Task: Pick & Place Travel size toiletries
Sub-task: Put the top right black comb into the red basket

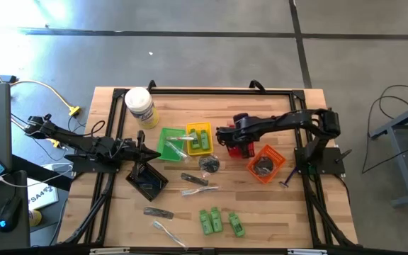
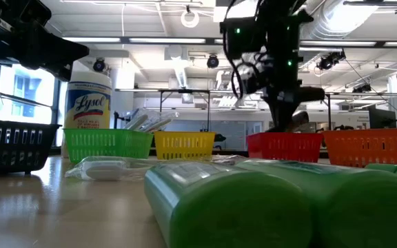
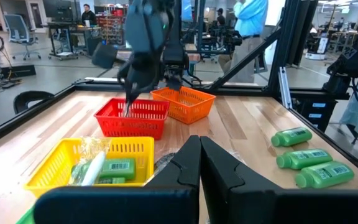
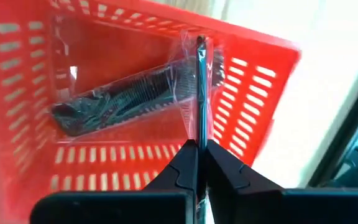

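While the left gripper [image 3: 199, 163] waits pressed together, the right gripper [image 4: 197, 158] pinches a clear-wrapped stick [image 4: 199, 93] over the red basket [image 4: 23, 93].

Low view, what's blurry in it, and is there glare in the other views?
Low view: the green bottles nearest the lens are badly out of focus. Right wrist view: the background beyond the red basket is washed out white. High view: strong glare on the floor at the top left.

Grey concrete floor [image 1: 190, 42] surrounds the table; windows [image 2: 16, 96] brighten the ducted workshop.
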Controlling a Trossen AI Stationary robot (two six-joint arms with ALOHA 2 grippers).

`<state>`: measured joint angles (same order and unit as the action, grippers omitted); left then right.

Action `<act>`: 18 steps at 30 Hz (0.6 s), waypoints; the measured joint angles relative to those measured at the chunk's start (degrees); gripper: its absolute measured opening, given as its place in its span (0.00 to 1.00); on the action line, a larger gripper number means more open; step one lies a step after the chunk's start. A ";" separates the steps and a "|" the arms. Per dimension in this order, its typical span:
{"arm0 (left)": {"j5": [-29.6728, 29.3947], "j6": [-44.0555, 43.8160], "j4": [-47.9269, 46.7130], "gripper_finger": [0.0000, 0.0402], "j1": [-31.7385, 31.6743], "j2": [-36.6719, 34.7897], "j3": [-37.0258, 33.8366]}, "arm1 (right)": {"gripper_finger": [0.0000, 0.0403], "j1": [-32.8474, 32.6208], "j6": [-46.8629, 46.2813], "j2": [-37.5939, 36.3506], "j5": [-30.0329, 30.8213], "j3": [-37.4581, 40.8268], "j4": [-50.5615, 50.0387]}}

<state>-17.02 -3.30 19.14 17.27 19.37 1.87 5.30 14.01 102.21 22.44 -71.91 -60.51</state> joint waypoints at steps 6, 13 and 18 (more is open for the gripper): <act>0.00 -0.01 -0.02 0.00 0.00 -0.01 0.00 | 0.02 -2.49 -7.99 -6.84 2.24 -1.32 -3.46; 0.04 -0.03 -0.03 0.00 0.00 0.00 0.00 | 0.02 -6.85 -14.46 -22.75 -1.69 -1.34 2.97; 0.04 -0.05 -0.02 0.00 0.01 0.00 0.00 | 0.02 -7.62 -12.60 -38.26 -10.48 2.74 18.88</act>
<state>-16.97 -3.35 19.11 17.28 19.38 1.87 -2.32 1.42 63.95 11.96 -69.17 -41.63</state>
